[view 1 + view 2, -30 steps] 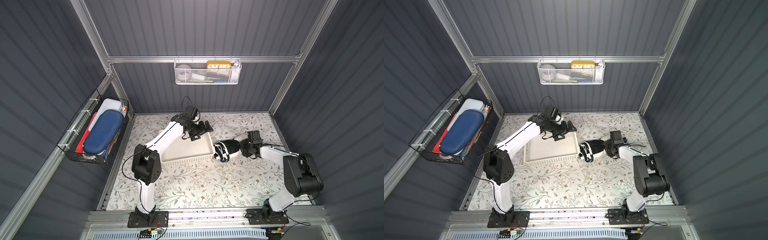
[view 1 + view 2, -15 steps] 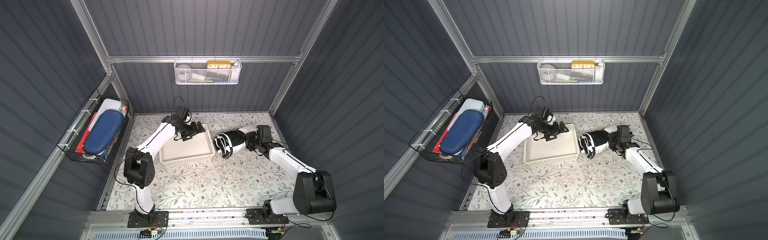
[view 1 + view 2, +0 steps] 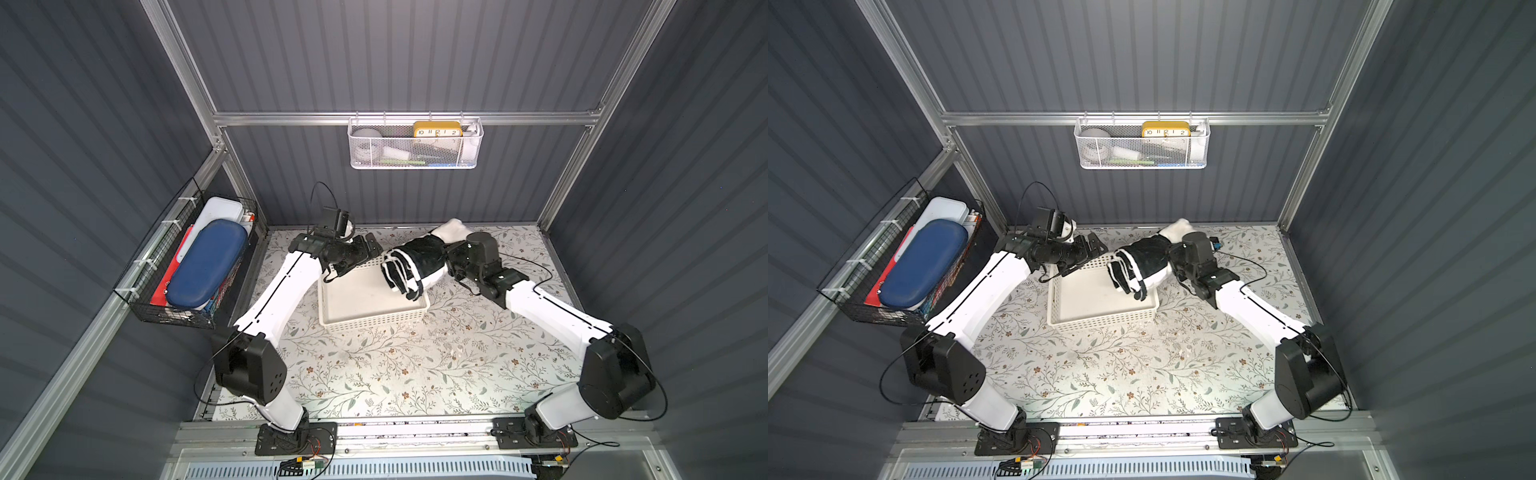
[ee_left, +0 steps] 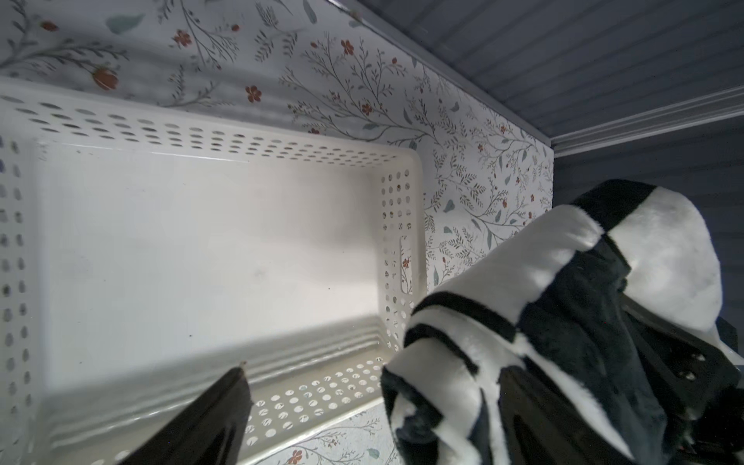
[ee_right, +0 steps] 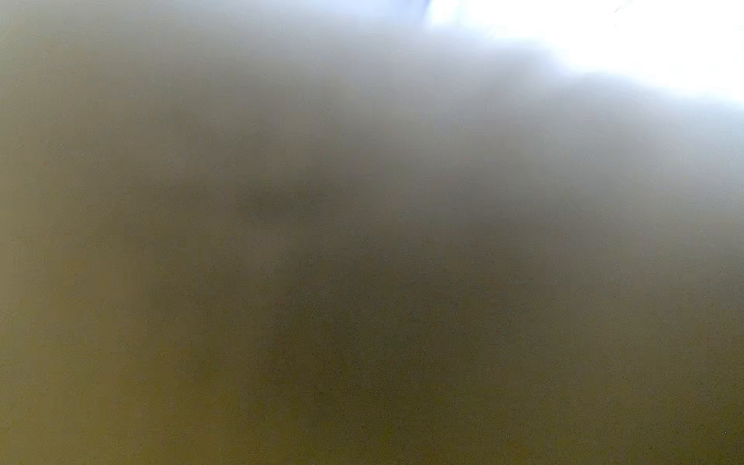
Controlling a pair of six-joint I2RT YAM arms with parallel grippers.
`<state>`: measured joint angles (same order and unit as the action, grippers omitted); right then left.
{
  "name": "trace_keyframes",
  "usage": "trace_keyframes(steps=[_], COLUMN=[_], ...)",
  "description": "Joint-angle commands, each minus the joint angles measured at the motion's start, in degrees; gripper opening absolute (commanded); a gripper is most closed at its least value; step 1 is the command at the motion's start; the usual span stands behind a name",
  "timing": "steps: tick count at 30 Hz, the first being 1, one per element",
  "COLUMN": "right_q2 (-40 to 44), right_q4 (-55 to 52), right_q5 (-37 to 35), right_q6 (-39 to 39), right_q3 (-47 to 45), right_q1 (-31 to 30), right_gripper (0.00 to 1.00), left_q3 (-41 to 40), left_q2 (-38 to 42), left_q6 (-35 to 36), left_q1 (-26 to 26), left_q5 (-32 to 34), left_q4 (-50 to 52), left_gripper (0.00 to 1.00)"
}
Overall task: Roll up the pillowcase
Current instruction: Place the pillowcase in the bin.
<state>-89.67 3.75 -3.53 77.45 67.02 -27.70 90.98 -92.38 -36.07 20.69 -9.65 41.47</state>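
**Rolled checkerboard pillowcase held over a white basket**

The pillowcase (image 3: pixel 413 264) is already wound into a thick, short roll. Judging by that, the rolling itself looks finished. What seems left is to set the roll down without it springing open, perhaps into the basket.

The right gripper (image 3: pixel 448 261) is clamped on one end of the roll, its fingers buried in the plush. It holds the roll in the air above the white basket's (image 3: pixel 374 321) far right corner. The roll's free end hangs over the inside of the basket, which has nothing in it. The basket stands on the floral table covering (image 3: pixel 395 374).

The cloth is soft, fuzzy plush in big black and white squares. At the free end its layers show as black and white stripes, a little loose and uneven. A white tuft sticks out behind the gripper, on the side away from the basket.

The left gripper (image 3: pixel 357 257) hovers over the basket's far left rim. Its jaws are spread wide and hold nothing. The right wrist view shows only blur.
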Motion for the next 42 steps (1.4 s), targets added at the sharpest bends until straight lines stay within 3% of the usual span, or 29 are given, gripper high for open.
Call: trace_keyframes(steps=[1,8,14,24,34,35,36,38,42], right_q2=[-4.7,-19.6,-30.3,-33.7,-30.5,-30.2,-29.7,-28.2,-24.8], right_q4=[9.7,12.3,12.7,8.7,-0.6,-1.5,-2.5,-4.6,-5.8], right_q5=[-5.6,-12.7,-14.4,-16.5,-15.3,-14.7,-14.3,-14.4,-13.0], right_q6=[1.4,1.3,2.5,4.2,12.0,12.7,12.6,12.5,11.9], right_q3=[4.7,19.0,27.0,21.3,15.6,15.4,15.4,15.1,14.2], right_q1=[-2.8,-10.1,-14.3,-18.3,-18.6,-18.4,-18.3,-18.3,-18.1], right_gripper=[0.08,0.08,0.09,0.12,0.51,0.69,0.71,0.88,0.92], left_q3=[-2.1,-3.1,-4.0,-5.9,-7.7,-8.1,-8.4,-9.1,-10.5], left_q2=[4.3,7.9,8.8,8.8,9.4,9.7,9.9,10.3,11.2], left_q6=[0.0,-0.4,-0.3,0.2,0.4,0.3,0.2,0.2,-0.3], left_q1=[0.4,0.4,0.4,0.4,0.4,0.4,0.4,0.4,0.4], left_q5=[4.5,8.4,8.6,7.5,5.2,5.0,4.9,4.4,3.8], left_q4=[1.9,3.1,3.5,1.9,0.0,-0.4,-0.7,-1.2,-2.5], left_gripper=[0.99,0.99,0.99,0.99,0.99,0.99,0.99,0.99,0.99])
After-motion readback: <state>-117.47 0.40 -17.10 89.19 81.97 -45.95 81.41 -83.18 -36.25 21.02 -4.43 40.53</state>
